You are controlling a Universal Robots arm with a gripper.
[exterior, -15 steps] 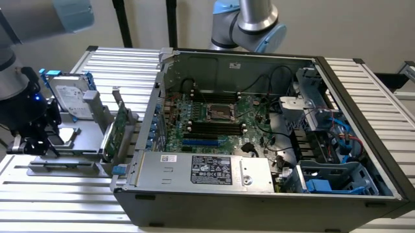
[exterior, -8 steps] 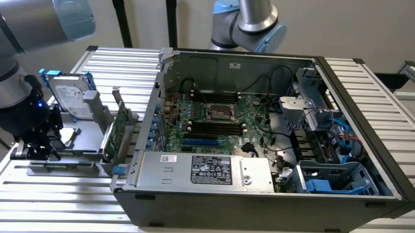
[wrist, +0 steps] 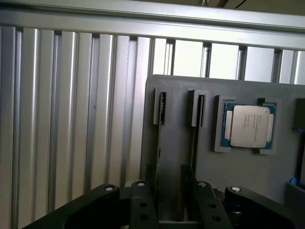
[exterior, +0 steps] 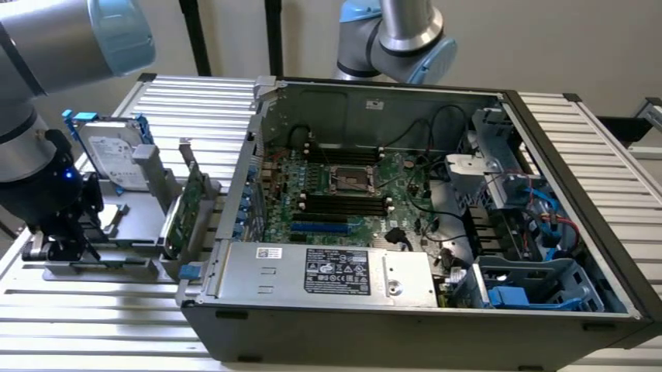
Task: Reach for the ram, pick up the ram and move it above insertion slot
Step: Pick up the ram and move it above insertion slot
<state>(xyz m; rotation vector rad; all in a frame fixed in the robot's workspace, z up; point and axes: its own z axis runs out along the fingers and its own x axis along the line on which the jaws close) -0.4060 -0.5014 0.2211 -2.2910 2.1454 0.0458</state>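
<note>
My gripper (exterior: 54,246) hangs low over a grey parts holder (exterior: 104,267) at the exterior view's left, beside the open computer case. In the wrist view the gripper (wrist: 174,207) is open, and its black fingers (wrist: 143,205) straddle a grey strip of the holder (wrist: 248,176). Two narrow upright slots (wrist: 160,107) stand at the strip's far end. I cannot make out the ram; it is hidden or seen edge-on. The long black insertion slots (exterior: 342,205) lie on the motherboard inside the case, far from the gripper.
A silver hard drive with blue rails (exterior: 112,159) and a green expansion card (exterior: 186,209) stand upright in the holder between my gripper and the case (exterior: 414,325). A processor chip (wrist: 248,126) sits in a holder pocket. A second arm's base (exterior: 398,35) stands behind the case.
</note>
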